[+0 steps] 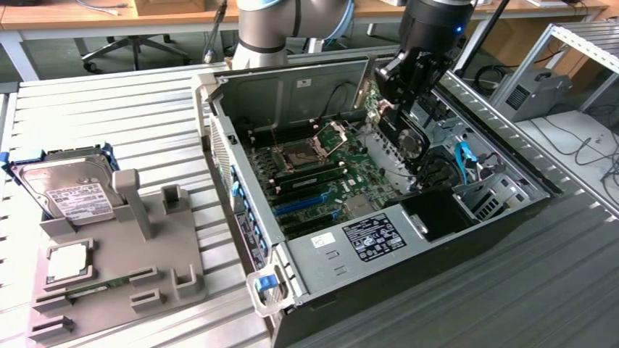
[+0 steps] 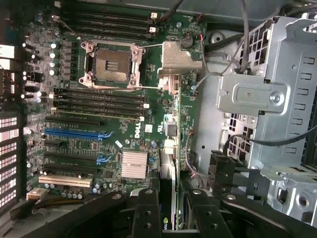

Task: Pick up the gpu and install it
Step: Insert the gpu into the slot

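Note:
The gpu, a green card with a black fan cooler, hangs tilted above the open computer case, over the motherboard's edge nearest the drive cage. My gripper is shut on its upper edge. In the wrist view the card appears edge-on between the two black fingers, with my gripper above the motherboard. The blue expansion slot lies apart from the card, with several black slots around it.
A silver drive cage and loose cables flank the board. The CPU socket stands open. A power supply fills the case's near end. Left of the case, a grey fixture holds a hard drive, a processor and a memory stick.

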